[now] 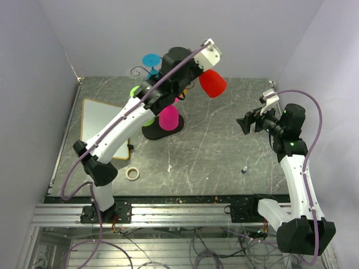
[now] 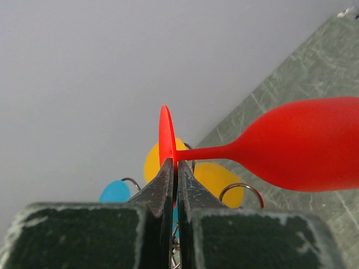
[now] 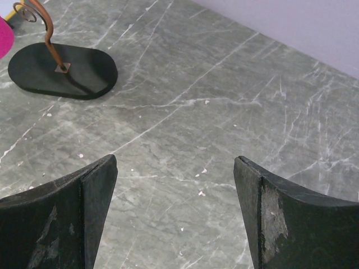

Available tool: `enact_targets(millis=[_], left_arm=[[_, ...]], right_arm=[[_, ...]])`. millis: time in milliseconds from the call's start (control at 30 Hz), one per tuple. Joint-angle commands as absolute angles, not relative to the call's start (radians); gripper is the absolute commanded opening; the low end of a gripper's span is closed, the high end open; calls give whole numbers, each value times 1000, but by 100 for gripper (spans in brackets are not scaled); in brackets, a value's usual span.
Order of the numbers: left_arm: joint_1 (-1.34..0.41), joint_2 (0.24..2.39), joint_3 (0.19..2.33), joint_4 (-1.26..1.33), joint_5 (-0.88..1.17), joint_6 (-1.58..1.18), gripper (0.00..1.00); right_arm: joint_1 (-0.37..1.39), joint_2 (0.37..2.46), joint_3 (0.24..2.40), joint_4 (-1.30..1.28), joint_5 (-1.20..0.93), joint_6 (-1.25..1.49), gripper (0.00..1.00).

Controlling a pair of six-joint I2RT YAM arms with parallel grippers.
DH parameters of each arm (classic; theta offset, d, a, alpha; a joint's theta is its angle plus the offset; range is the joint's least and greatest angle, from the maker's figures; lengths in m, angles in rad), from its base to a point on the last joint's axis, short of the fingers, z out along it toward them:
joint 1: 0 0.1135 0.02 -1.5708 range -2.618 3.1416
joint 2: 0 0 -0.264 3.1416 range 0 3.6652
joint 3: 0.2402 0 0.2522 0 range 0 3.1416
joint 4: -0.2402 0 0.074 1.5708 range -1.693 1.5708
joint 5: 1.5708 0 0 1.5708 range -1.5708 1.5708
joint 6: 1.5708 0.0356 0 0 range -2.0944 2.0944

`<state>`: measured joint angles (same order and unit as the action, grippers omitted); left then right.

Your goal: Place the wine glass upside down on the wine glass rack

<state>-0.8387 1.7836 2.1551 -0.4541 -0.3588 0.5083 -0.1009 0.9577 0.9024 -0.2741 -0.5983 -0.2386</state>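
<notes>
left gripper [image 2: 174, 163] — pinching red wine glass [image 2: 305, 147] foot | right gripper [image 3: 175, 162] — agape

Bright, even overhead light, soft faint shadows, no glare, wrist views blurred at the near fingers [image 2: 168, 190]

On the grey marbled table [image 1: 213, 151], a wood-framed whiteboard [image 1: 104, 126] lies at nine o'clock, with a roll of tape [image 1: 132, 173] at seven near its corner. A small dark object [image 1: 244, 168] sits at four. An upturned pink glass [image 1: 169, 118] hangs near centre, with a blue glass foot [image 1: 151, 60] toward twelve.
</notes>
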Motion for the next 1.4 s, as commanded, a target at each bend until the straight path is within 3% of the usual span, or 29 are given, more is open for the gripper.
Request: enact_targets(millis=[0, 633, 1367], left_arm=[[-870, 1838, 2214, -400, -454, 621, 7], [-937, 1906, 2069, -293, -624, 904, 7], [-925, 1886, 1994, -302, -673, 927, 7]], right_arm=[[-104, 957, 883, -228, -577, -210, 84], [-104, 964, 875, -230, -602, -215, 84], [-105, 972, 871, -233, -603, -229, 84]])
